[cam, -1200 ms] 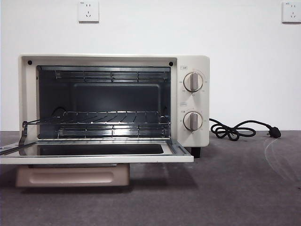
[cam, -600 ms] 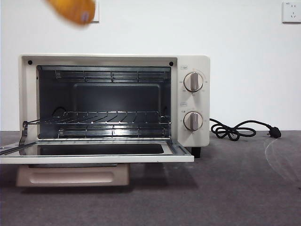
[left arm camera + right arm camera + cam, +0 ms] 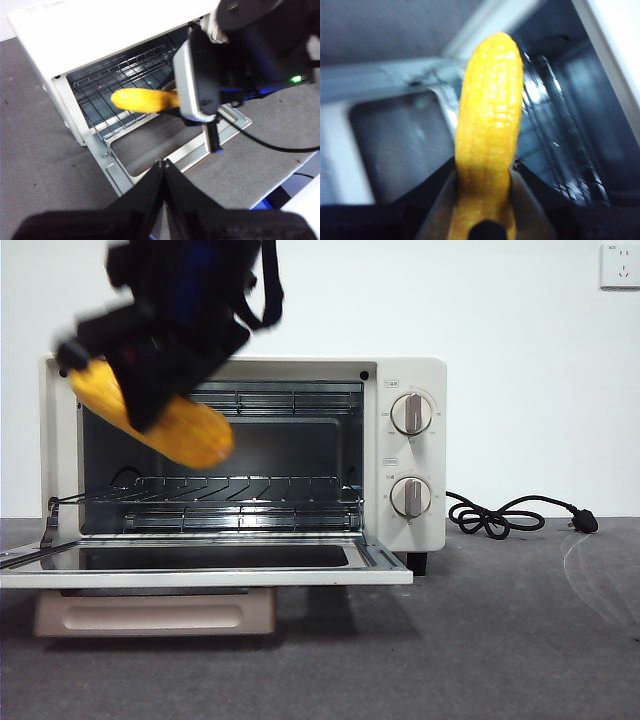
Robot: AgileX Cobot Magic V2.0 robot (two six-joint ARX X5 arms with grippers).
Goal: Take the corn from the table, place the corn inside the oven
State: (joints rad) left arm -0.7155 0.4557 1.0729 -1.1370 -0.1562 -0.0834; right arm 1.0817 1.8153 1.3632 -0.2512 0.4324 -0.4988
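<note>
Yellow and bumpy, the corn (image 3: 160,425) is held in the air in front of the oven (image 3: 405,460), at the upper left part of its open mouth and above the wire rack (image 3: 230,490), touching neither. In the front view the cob is tilted, its rounded end lower and pointing toward the oven's middle. The right gripper (image 3: 150,360) comes down from above the oven's top left corner, its jaws closed on the cob's sides; the right wrist view shows the corn (image 3: 490,130) clamped between them, its free end reaching toward the oven cavity. The oven door (image 3: 200,565) is folded down flat, its beige handle (image 3: 155,612) below the front edge, just above the dark grey desk (image 3: 500,640). The left gripper (image 3: 164,172) hangs back from the oven's door side, its jaws pressed together and holding nothing. A black power cord (image 3: 500,515) lies coiled on the desk to the right of the oven.
</note>
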